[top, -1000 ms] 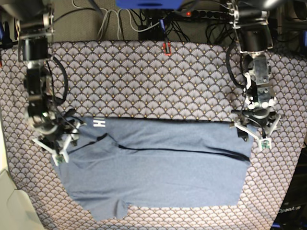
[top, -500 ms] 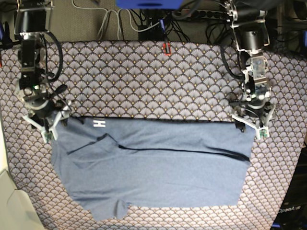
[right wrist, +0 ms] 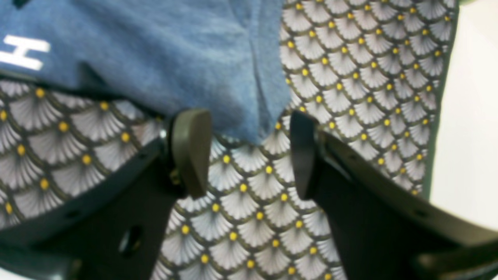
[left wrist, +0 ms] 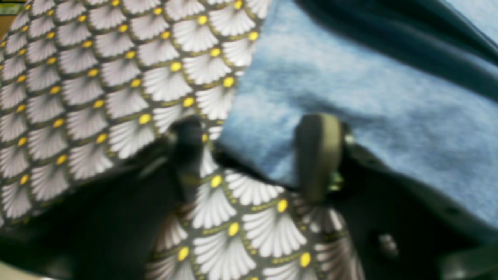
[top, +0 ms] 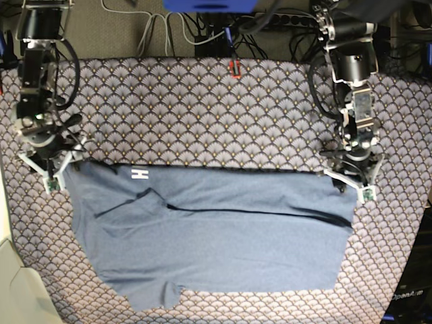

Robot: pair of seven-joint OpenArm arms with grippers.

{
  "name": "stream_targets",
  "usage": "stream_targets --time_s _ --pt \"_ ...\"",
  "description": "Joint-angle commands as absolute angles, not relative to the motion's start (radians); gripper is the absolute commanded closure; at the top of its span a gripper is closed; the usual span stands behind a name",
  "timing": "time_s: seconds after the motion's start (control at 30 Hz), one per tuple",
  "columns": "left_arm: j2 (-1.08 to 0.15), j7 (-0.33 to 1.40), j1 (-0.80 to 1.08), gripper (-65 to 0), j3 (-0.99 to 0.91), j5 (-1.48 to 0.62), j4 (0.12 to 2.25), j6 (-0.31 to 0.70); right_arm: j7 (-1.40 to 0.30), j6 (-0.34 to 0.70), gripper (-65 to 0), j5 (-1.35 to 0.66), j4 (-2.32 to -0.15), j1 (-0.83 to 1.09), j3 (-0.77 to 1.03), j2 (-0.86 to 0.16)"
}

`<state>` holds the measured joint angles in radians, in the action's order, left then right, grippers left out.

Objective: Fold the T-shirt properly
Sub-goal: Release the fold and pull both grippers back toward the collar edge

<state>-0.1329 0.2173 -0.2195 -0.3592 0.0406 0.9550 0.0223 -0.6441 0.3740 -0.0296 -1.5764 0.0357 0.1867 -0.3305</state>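
T-shirt (top: 223, 236) flat on tablecloth (top: 202, 108)

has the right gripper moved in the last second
Yes. In the base view the right gripper has pulled up and outward off the slate-blue cotton T-shirt, away from its white letter H, to the shirt's corner.

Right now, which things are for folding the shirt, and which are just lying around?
For the job: T-shirt; left end effector; right end effector.

Just lying around: tablecloth; cables; power strip.
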Motion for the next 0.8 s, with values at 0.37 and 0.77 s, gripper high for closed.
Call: stream_targets --time_s 0.37,0.77 --pt "-0.145 0.228 -0.234 -0.2 -0.360 0.050 0.963 0.012 -0.618 0.441 -33.7 -0.033 -1.540 -0.015 0.243 -0.321" --pt "-0.147 0.229 -0.231 -0.2 -0.360 0.053 0.963 0.012 -0.615 0.453 -33.5 -0.036 -1.348 -0.116 0.243 -0.340"
